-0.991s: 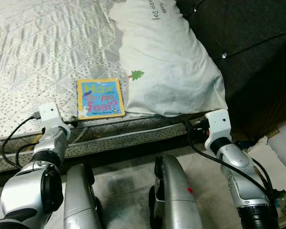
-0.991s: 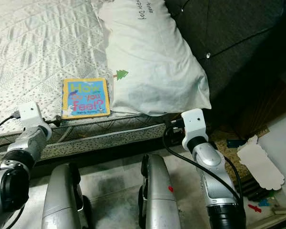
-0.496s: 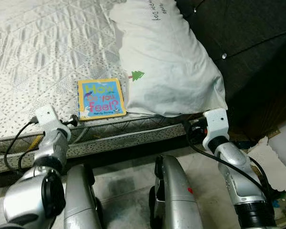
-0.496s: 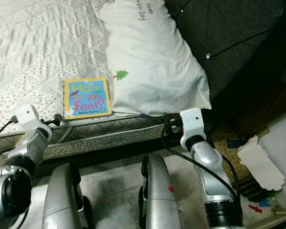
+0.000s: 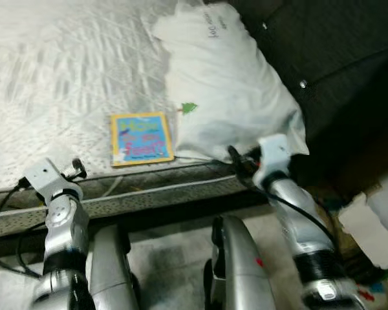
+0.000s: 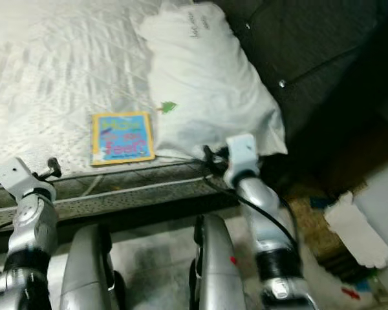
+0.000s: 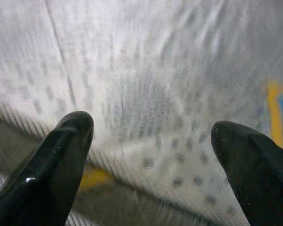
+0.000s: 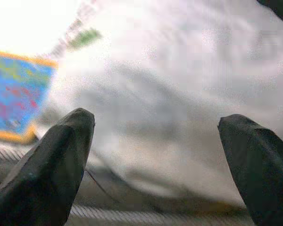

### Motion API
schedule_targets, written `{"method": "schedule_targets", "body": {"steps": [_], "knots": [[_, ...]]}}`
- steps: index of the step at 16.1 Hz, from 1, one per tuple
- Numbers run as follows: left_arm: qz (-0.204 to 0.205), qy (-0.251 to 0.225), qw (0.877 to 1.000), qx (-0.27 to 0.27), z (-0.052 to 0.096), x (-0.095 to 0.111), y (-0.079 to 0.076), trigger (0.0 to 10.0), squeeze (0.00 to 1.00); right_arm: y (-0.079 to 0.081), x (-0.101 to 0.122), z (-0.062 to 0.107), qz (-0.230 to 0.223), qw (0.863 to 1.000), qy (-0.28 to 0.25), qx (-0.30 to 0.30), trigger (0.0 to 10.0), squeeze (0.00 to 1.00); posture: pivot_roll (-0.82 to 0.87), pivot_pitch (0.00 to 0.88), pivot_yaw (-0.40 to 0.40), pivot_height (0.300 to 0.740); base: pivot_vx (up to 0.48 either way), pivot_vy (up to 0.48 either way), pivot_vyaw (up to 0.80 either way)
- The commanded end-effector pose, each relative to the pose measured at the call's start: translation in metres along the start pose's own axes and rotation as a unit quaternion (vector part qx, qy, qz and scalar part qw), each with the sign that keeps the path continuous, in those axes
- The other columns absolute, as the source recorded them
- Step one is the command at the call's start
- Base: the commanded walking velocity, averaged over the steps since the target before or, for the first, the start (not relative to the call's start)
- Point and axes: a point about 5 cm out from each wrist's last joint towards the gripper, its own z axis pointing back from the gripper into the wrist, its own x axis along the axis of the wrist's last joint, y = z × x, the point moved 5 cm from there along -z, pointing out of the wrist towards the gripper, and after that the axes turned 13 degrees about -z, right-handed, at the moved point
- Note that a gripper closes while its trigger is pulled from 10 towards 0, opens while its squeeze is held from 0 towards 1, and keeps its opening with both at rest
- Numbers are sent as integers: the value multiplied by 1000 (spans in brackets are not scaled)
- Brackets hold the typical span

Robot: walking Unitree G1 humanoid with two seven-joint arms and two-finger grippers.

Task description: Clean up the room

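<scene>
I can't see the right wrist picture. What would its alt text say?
Two open black fingers of the right gripper point at a white pillow on a bed. A blue, yellow-edged book lies beside the pillow; the picture is blurred.

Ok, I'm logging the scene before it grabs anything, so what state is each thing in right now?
Book: closed, flat on the mattress near its edge, cover up, beside the pillow.
Pillow: lying on the mattress, against the dark headboard.
Left gripper: open, empty, at the mattress edge.
Right gripper: open, empty, facing the pillow's near end.
Mattress: bare and quilted.
</scene>
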Motion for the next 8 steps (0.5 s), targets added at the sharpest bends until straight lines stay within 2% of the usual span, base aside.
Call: {"method": "schedule_targets", "body": {"steps": [1,3,4,5,7,8], "knots": [[-27,-54,998,-14,6,24,-11,10000,0,3,3,-8,-11,1000,-9,-1,10000,0,64,22,-52,536,0,0,0],[-66,-108,991,-33,14,48,-25,10000,0,15,9,-19,-33,999,-21,9,10000,0,96,0,-53,536,0,0,0],[-92,-152,982,-58,22,69,-37,10000,0,24,12,-25,-40,999,-28,17,10000,0,119,0,-54,536,0,0,0],[-114,-169,977,-69,26,81,-45,10000,0,32,16,-32,-45,998,-34,26,10000,0,134,0,-56,536,0,0,0],[-120,-190,968,-109,33,91,-58,10000,0,42,22,-39,-56,997,-47,33,10000,0,156,0,-53,536,0,0,0],[-106,-184,971,-113,36,91,-60,10000,0,50,33,-44,-65,995,-69,39,10000,0,163,0,-48,536,0,0,0]]}}
